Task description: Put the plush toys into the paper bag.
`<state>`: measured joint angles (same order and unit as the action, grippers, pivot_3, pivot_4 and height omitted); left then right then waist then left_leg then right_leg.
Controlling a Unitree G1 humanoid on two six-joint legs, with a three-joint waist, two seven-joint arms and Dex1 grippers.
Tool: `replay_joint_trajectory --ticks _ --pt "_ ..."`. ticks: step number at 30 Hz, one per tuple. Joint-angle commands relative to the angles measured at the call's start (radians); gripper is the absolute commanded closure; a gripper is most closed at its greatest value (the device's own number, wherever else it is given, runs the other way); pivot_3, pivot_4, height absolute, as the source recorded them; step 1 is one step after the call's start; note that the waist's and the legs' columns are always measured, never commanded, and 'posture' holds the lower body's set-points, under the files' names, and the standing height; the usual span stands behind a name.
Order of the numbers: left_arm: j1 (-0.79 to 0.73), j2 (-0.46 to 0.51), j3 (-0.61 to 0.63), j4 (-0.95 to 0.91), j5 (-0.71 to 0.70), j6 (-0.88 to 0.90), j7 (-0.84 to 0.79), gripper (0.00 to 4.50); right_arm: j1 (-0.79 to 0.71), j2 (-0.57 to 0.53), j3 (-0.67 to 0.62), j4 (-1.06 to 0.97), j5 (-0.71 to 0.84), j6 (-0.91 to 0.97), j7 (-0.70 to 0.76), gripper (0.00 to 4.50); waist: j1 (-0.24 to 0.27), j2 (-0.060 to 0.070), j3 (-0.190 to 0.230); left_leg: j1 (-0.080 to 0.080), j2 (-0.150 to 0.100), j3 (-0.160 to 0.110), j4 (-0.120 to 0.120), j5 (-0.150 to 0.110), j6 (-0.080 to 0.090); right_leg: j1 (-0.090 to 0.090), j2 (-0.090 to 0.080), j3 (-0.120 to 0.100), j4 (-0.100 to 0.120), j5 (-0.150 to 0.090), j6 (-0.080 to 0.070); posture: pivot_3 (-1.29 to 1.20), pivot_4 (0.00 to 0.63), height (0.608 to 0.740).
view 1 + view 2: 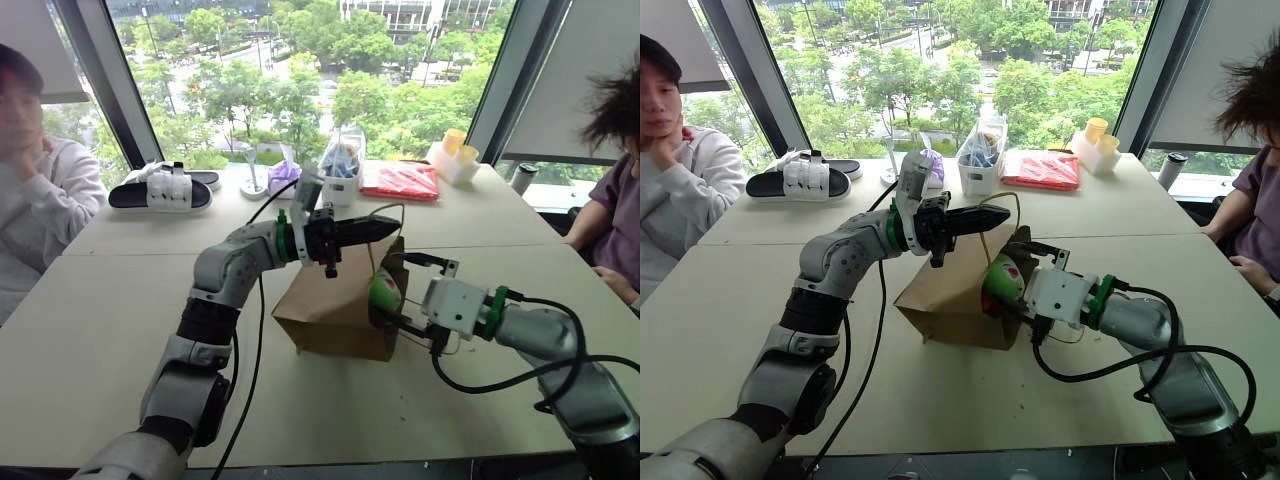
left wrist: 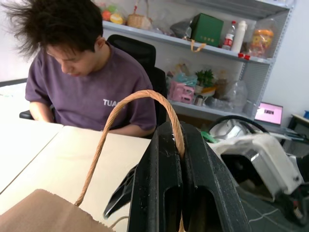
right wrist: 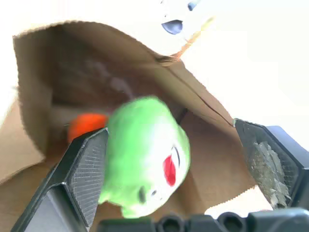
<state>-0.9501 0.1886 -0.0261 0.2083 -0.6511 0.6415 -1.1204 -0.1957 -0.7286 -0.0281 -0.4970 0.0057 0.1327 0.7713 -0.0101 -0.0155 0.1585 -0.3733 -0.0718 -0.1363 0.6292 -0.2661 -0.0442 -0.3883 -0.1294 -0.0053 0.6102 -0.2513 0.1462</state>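
The brown paper bag (image 1: 335, 310) lies tilted on the table with its mouth facing my right arm. My left gripper (image 1: 385, 228) is shut on the bag's tan cord handle (image 2: 125, 104) and holds it up. The green plush toy (image 1: 384, 292) with a red mark sits at the bag's mouth, between the spread fingers of my open right gripper (image 3: 170, 131), against one finger pad (image 3: 89, 169). The orange plush toy (image 3: 86, 124) lies deeper inside the bag.
A person sits at the table's left, another at its right. Along the far edge are black-and-white slippers (image 1: 165, 188), a purple pouch (image 1: 284, 176), a clear plastic bag (image 1: 343, 160), a red packet (image 1: 400, 181) and a white holder with yellow cups (image 1: 452, 158).
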Motion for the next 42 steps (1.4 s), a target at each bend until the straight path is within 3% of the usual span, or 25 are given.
replay_joint_trajectory --ticks 1,7,13,14,15,17,24,33,37,42 --pt "-0.028 -0.007 0.026 0.009 -0.013 -0.028 -0.001 4.5 0.05 -0.011 -0.076 -0.094 0.054 0.048 -0.004 0.03 0.0 0.0 0.0 0.0 0.0 0.0 0.0 0.0 0.0 0.0 0.0 0.0 0.0 0.0 0.0 0.0 0.15 0.74" --pt "-0.031 -0.012 0.023 0.028 -0.006 -0.045 -0.003 4.5 0.101 -0.002 -0.06 -0.082 0.049 0.077 -0.017 0.03 -0.001 0.0 0.0 0.0 0.0 0.0 0.0 0.0 0.0 0.0 0.0 0.0 0.0 0.0 0.0 0.0 0.15 0.74" --pt "-0.031 -0.016 0.022 0.036 -0.006 -0.053 -0.002 4.5 0.118 0.02 0.053 -0.036 0.041 0.267 -0.019 0.03 0.0 0.0 0.0 0.0 0.0 0.0 0.0 0.0 0.0 0.0 0.0 0.0 0.0 0.0 0.0 0.0 0.15 0.74" --pt "-0.03 -0.02 0.02 0.034 -0.004 -0.056 0.002 4.5 0.124 0.044 0.062 -0.032 0.071 0.37 -0.033 0.03 0.0 0.0 0.0 0.0 0.0 0.0 0.0 0.0 0.0 0.0 0.0 0.0 0.0 0.0 0.0 0.0 0.15 0.74" --pt "-0.03 -0.02 0.016 0.031 0.001 -0.062 0.003 4.5 0.118 0.116 0.036 -0.02 0.129 0.448 -0.08 0.03 0.0 0.0 0.0 0.0 0.0 0.0 0.0 0.0 0.0 0.0 0.0 0.0 0.0 0.0 0.0 0.0 0.15 0.74" --pt "-0.029 -0.018 0.011 0.023 0.01 -0.07 0.004 4.5 0.107 0.154 -0.011 -0.007 0.141 0.485 -0.128 0.03 0.0 -0.001 -0.001 0.0 0.0 -0.002 0.0 0.0 0.0 0.0 0.001 0.0 0.0 0.0 0.0 0.0 0.15 0.74" --pt "0.015 0.013 -0.057 -0.011 0.071 -0.108 -0.04 4.5 0.153 0.106 -0.161 -0.167 0.212 0.679 -0.161 0.03 0.005 -0.001 -0.001 0.0 0.0 -0.001 -0.001 0.0 0.0 0.0 0.001 0.001 0.0 0.0 0.0 0.0 0.15 0.74" --pt "0.024 0.003 -0.094 0.015 0.113 -0.156 -0.064 4.5 0.184 0.27 -0.341 -0.325 0.386 0.822 -0.272 0.03 0.002 0.0 -0.001 0.0 0.0 -0.002 -0.001 0.0 0.0 0.0 0.001 0.001 0.0 0.0 0.0 0.0 0.15 0.74" --pt "0.016 -0.002 -0.092 0.024 0.111 -0.155 -0.069 4.5 0.256 0.216 -0.313 -0.375 0.365 0.843 -0.286 0.03 0.004 0.0 -0.001 0.0 0.0 -0.002 -0.001 0.0 0.0 0.0 0.001 0.001 0.0 0.0 0.0 0.0 0.15 0.74" --pt "0.009 -0.007 -0.091 0.039 0.113 -0.159 -0.074 4.5 0.32 0.224 -0.234 -0.389 0.402 0.886 -0.309 0.03 0.001 -0.001 -0.001 0.0 0.0 -0.002 -0.001 0.0 0.0 0.0 0.001 0.001 0.0 0.0 0.0 0.0 0.15 0.74"
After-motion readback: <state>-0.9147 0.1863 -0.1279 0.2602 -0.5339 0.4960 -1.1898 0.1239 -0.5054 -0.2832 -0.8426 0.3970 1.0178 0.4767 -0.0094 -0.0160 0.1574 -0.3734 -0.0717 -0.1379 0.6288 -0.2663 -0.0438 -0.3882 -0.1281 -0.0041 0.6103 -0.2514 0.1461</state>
